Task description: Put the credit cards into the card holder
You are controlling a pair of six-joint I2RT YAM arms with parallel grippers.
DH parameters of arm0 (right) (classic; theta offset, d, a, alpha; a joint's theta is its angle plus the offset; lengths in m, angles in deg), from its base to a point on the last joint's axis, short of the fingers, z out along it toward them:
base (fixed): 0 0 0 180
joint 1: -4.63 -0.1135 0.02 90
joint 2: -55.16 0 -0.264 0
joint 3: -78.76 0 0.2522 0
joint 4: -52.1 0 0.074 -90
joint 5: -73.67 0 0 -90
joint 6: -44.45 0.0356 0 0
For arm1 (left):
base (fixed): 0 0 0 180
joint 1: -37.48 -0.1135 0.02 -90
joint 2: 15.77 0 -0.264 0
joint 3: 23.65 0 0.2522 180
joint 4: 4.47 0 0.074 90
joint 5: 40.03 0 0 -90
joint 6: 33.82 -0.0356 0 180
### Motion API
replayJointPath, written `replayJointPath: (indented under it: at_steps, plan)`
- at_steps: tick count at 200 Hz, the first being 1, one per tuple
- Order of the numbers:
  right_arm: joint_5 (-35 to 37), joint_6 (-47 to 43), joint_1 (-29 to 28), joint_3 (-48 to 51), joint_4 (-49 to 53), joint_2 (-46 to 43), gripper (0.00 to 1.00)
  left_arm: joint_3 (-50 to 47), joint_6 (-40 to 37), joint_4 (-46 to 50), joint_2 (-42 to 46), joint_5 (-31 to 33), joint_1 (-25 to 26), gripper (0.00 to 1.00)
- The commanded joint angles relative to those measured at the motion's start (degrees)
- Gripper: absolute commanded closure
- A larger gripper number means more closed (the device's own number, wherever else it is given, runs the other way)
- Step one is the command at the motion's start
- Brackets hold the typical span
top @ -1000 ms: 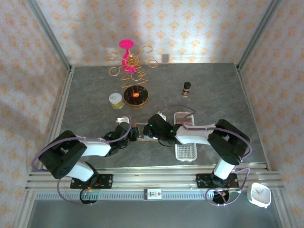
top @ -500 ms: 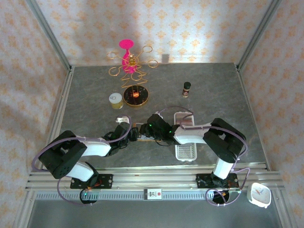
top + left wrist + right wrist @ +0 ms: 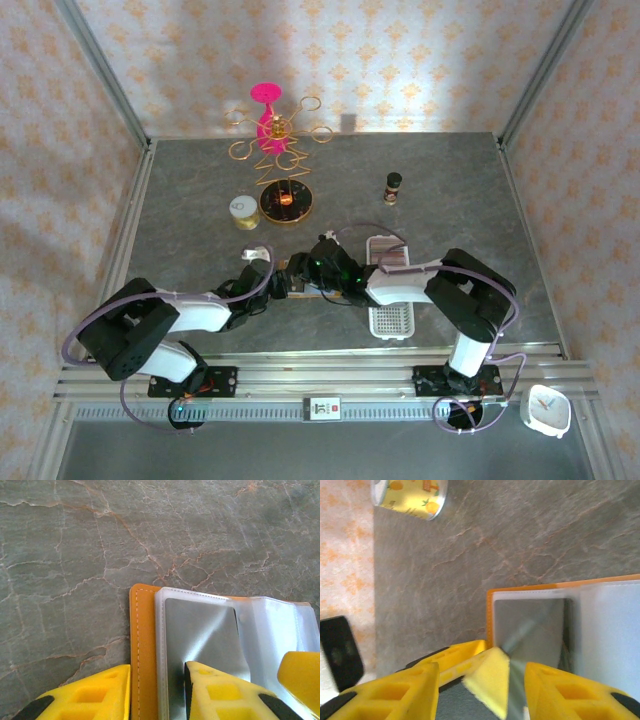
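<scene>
pinning the open orange-tan leather card holder (image 3: 141, 645) flat to the grey marbled bench (image 3: 75, 555), the left claw (image 3: 156, 690) is part open astride its stitched edge. under the right claw's (image 3: 475, 687) part-open, empty fingers, a thin grey plastic card (image 3: 517, 680) — stiff, slick, light — lies flat in the clear sleeve (image 3: 605, 625).

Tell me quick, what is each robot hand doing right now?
Left gripper: part open over the card holder, pinning its orange edge.
Right gripper: part open and empty, at the card holder's clear pocket.
</scene>
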Motion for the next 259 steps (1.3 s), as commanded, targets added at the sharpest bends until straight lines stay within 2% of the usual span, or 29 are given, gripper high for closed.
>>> replayJointPath:
  at_steps: [1,32,71,162,193,259]
  plan:
    - [7.38,-2.42,-0.88,-1.31,7.04,-3.29,0.51,-0.75,0.62,1.87,0.07,0.35,0.49,0.69]
    - [11.45,-3.39,-1.05,-0.29,14.21,-6.74,0.49,-0.6,0.59,1.87,-0.14,-0.01,0.49,0.69]
    - [14.59,-3.1,-1.07,0.33,20.79,-5.86,0.5,-0.88,0.61,1.68,0.04,0.05,0.49,0.69]
    - [14.56,-3.65,-1.21,-3.06,26.06,1.5,0.49,-0.79,0.35,1.48,-0.08,-0.21,0.49,0.69]
    - [12.15,-3.56,-1.62,-3.16,24.34,2.37,0.45,-0.85,0.37,1.6,0.19,-0.11,0.45,0.69]
    - [2.61,-1.53,-1.95,-3.63,11.74,2.27,0.44,-1.87,0.85,-0.06,1.76,-0.93,0.49,0.69]
